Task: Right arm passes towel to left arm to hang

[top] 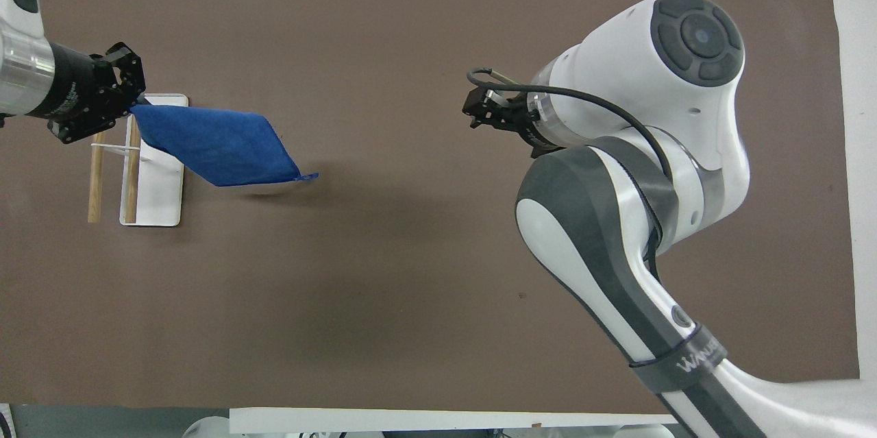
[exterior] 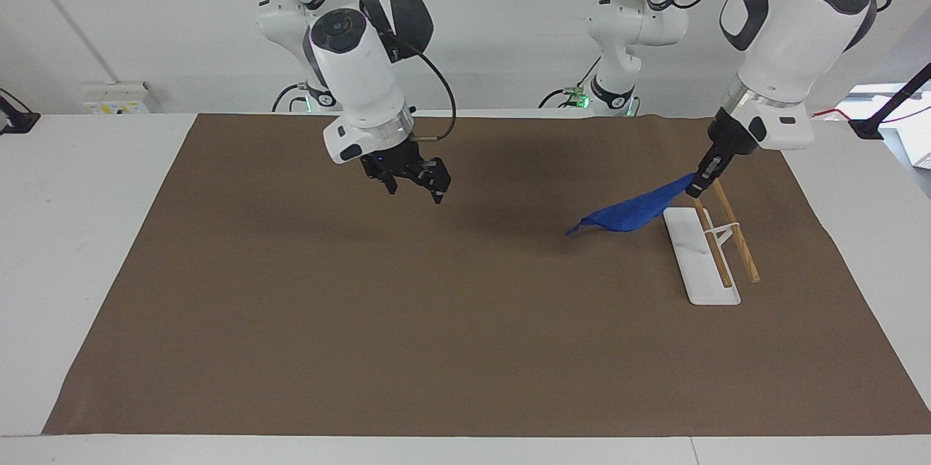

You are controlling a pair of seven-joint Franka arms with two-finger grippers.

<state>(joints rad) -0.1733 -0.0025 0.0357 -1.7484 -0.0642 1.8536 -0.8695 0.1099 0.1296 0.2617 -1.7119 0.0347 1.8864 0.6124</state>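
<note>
Clearly the towel is light and limp: pinched at one corner by the left tool over the rack, it trails slack toward mid-counter, best held by that corner. The right tool hangs spread, moving.

White table, brown mat, white rack base

The white jointed left arm with dark grey covers reaches out and down toward its own end of the worktop; its slim black left gripper points down, fingers pinched together. The white right arm with a looped wrist cable hangs its black right gripper downward, fingers spread apart and holding nothing.
</note>
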